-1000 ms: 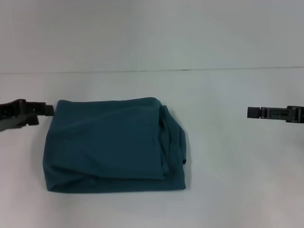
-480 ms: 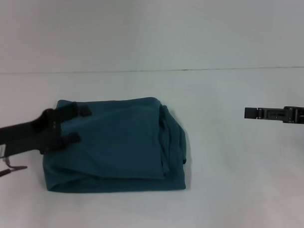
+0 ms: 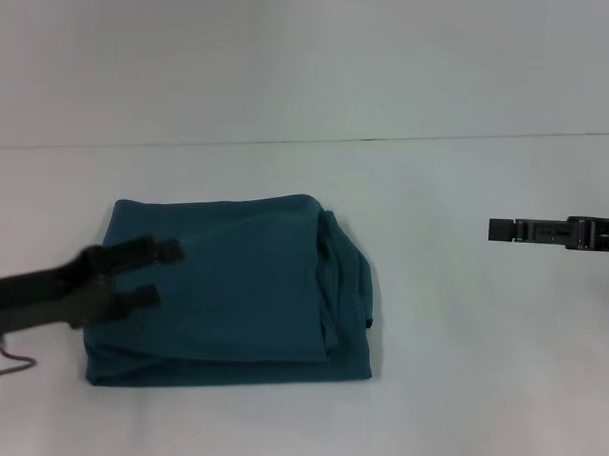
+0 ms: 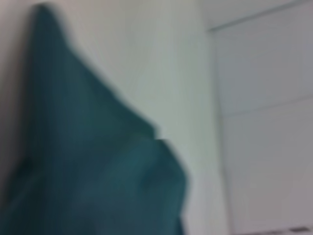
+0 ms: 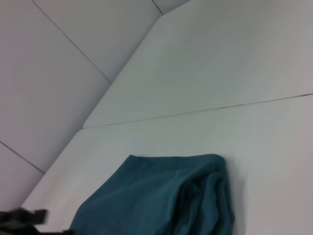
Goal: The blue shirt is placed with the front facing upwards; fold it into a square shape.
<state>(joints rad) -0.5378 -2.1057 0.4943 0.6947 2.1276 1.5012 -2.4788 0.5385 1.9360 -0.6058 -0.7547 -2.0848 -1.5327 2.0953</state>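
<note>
The blue shirt (image 3: 242,286) lies folded into a rough square on the white table, with bunched layers along its right side. It also fills the left part of the left wrist view (image 4: 98,171) and shows in the right wrist view (image 5: 161,196). My left gripper (image 3: 155,273) reaches in from the left over the shirt's left part, its two fingers apart and nothing between them. It appears as a dark shape (image 5: 24,218) in the right wrist view. My right gripper (image 3: 505,230) hovers well to the right of the shirt, seen side-on.
The white table (image 3: 439,393) runs back to a seam line (image 3: 388,140), with pale surface beyond it. A thin cable (image 3: 5,363) hangs under the left arm near the front left.
My left gripper has swung from beside the shirt's left edge to over its left part and sits slightly lower than half a second ago. The right gripper has barely moved.
</note>
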